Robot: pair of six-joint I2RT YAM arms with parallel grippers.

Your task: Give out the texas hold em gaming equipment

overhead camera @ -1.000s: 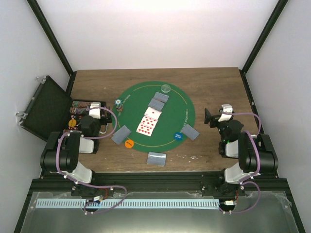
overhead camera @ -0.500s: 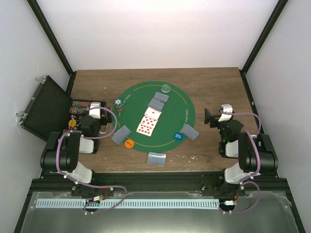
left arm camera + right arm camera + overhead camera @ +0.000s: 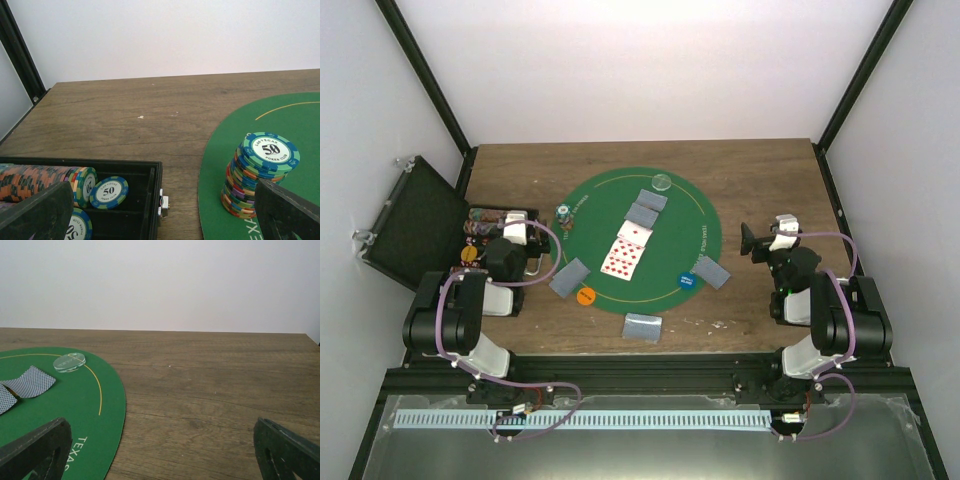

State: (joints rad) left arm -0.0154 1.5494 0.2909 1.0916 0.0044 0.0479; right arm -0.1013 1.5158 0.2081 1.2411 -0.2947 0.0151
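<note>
Left tool (image 3: 162, 212), right tool (image 3: 160, 452): both spread wide, gripping nothing. Reckon cards (image 3: 32, 381) light, thin, slick, bendy on mat (image 3: 65, 415), so best pinch gently at bowed-up edge

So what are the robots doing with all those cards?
Two robot arms are setting up a poker game. Cards lie on the green mat, some face up in the middle, with an orange disc, a blue disc and a clear disc around them. A stack of chips stands at the mat's left edge, near the open case. Neither arm holds anything: the left end effector is open by the case, and the right end effector is open by the mat's right edge.
</note>
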